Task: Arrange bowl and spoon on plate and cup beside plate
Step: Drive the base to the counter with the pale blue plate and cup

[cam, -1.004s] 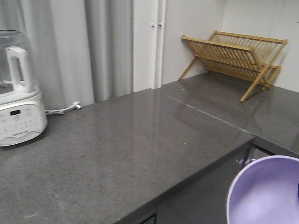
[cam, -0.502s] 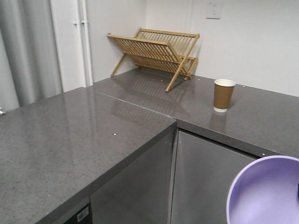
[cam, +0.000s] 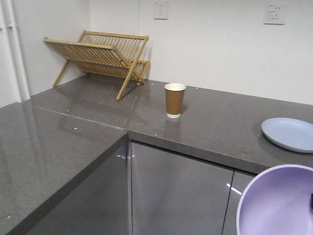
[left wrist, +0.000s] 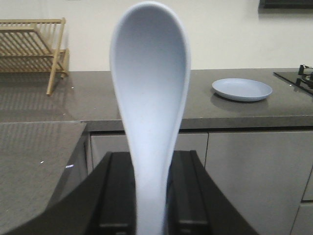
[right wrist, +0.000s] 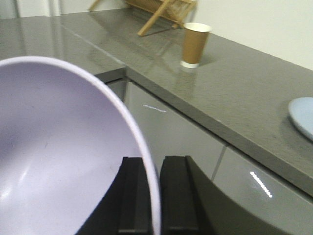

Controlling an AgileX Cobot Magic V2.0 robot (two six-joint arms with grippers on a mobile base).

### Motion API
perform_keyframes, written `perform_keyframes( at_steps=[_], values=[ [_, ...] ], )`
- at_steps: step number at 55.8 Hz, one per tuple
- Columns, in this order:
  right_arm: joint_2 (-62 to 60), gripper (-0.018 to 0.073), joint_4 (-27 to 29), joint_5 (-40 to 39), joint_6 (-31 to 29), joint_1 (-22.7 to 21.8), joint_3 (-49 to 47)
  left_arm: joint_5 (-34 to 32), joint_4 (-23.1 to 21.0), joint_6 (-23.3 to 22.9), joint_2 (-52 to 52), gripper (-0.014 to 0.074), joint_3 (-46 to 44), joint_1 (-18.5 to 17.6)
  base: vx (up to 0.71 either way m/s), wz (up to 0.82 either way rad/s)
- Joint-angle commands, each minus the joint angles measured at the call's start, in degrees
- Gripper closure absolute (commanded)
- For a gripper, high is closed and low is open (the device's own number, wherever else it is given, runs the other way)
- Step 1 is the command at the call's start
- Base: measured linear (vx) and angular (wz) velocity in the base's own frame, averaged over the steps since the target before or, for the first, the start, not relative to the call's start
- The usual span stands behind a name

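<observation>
My left gripper point(left wrist: 150, 196) is shut on the handle of the pale blue spoon point(left wrist: 150, 98), whose scoop stands upright in front of the camera. My right gripper point(right wrist: 152, 196) is shut on the rim of the lavender bowl point(right wrist: 58, 147), also seen low at the right as the bowl point(cam: 281, 205). The brown paper cup point(cam: 174, 100) stands upright on the grey counter point(cam: 220, 127). The light blue plate point(cam: 289, 133) lies on the counter to the right, also seen as the plate point(left wrist: 241, 89) in the left wrist view. Both held things hang off the counter, in front of the cabinet fronts.
A wooden dish rack point(cam: 100, 56) stands at the back left of the counter near the wall. The counter is L-shaped, with a nearer wing point(cam: 44, 156) on the left. Grey cabinet doors point(cam: 176, 191) sit under it. A hob edge point(left wrist: 298, 78) shows at far right.
The front view has swung to the right: the blender and curtain left the view, and the cup, then the plate, came in. The bowl stays in the same corner of the view.
</observation>
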Motion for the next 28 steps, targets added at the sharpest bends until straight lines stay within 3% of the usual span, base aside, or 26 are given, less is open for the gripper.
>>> perform_keyframes(
  at_steps=[1, 28],
  values=[
    [0.1, 0.0568, 1.6, -3.9, -0.2, 0.1, -1.7, -4.8, -0.5, -0.3, 0.2, 0.0596, -1.5, -0.3, 0.18, -0.46],
    [0.1, 0.0568, 1.6, -3.9, -0.2, 0.1, -1.7, -4.8, -0.5, -0.3, 0.2, 0.0596, -1.5, -0.3, 0.26, -0.32]
  ],
)
